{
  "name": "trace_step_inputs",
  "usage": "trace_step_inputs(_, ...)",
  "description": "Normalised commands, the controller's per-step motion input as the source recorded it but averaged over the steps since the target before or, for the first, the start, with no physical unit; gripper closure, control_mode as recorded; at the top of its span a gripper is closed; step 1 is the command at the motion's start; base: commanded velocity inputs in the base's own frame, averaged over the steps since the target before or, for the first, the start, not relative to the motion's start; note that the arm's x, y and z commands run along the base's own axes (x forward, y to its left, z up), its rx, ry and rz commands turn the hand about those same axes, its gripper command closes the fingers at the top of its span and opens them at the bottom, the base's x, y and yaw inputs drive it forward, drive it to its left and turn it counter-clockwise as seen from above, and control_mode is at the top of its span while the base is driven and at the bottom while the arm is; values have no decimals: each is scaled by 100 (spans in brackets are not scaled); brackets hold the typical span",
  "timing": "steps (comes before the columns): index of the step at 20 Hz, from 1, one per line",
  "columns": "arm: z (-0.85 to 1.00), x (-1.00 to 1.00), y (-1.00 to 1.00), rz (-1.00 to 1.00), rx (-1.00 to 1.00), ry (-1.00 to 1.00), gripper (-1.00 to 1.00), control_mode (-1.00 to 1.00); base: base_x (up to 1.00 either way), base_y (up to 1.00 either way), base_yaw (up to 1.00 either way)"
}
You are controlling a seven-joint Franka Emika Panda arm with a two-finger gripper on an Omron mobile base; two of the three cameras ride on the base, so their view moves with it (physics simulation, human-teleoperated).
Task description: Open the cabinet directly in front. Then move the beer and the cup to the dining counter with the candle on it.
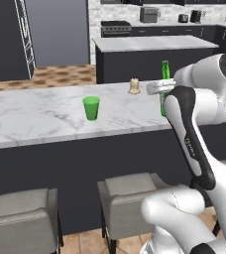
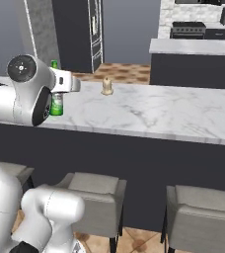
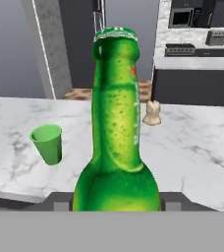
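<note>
Beer (image 3: 116, 147) right at hand camera, upright between gripper (image 1: 160, 88) jaws, grasped at body, base on or just above dining counter (image 1: 35, 116). Cup (image 1: 91, 107) upright on counter, apart to beer's left. Candle (image 1: 134, 87) behind, between them, near far edge. Stools (image 1: 21, 218) below.

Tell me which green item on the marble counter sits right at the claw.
The beer: the tall green bottle right at the claw. The cup stands apart.

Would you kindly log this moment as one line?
beer: upright on dining counter, between end effector fingers | cup: on counter | candle: beyond beer
</note>
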Motion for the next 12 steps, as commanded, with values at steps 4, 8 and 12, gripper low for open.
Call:
trace_step_inputs(4,-22,39,-14,27,-2,-14,100,-100,0,0,0)
trace_step_inputs(8,-11,29,-21,36,7,0,100,-100,0,0,0)
trace_step_inputs(12,-6,37,-16,35,10,0,100,-100,0,0,0)
